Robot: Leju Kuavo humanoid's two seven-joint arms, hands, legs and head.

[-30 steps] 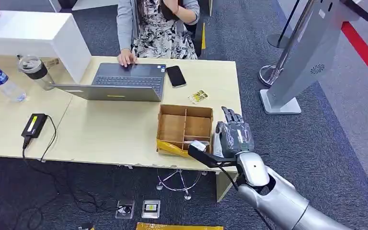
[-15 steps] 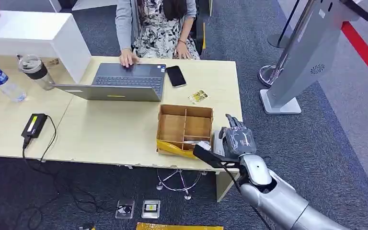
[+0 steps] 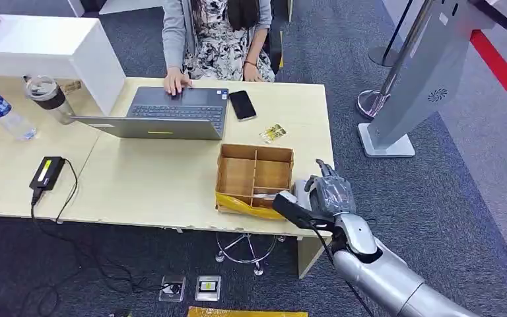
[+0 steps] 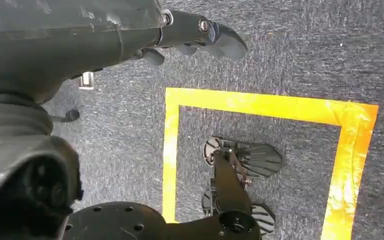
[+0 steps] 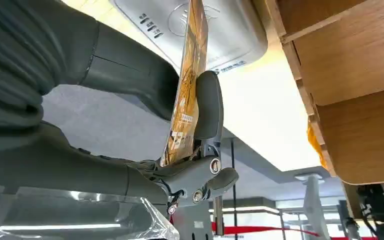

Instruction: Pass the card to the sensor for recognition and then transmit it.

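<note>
Right hand (image 3: 325,195) lower, pinching flat glossy card (image 5: 186,95)

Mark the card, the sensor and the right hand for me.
card (image 5: 186,95): right wrist view, its printed orange face.
sensor (image 5: 230,30): right wrist view, its grey top surface.
right hand (image 3: 323,195): head view, back of the hand, beside the wooden box.

Pale desk (image 3: 152,178), dark grey carpet (image 3: 475,172)
</note>
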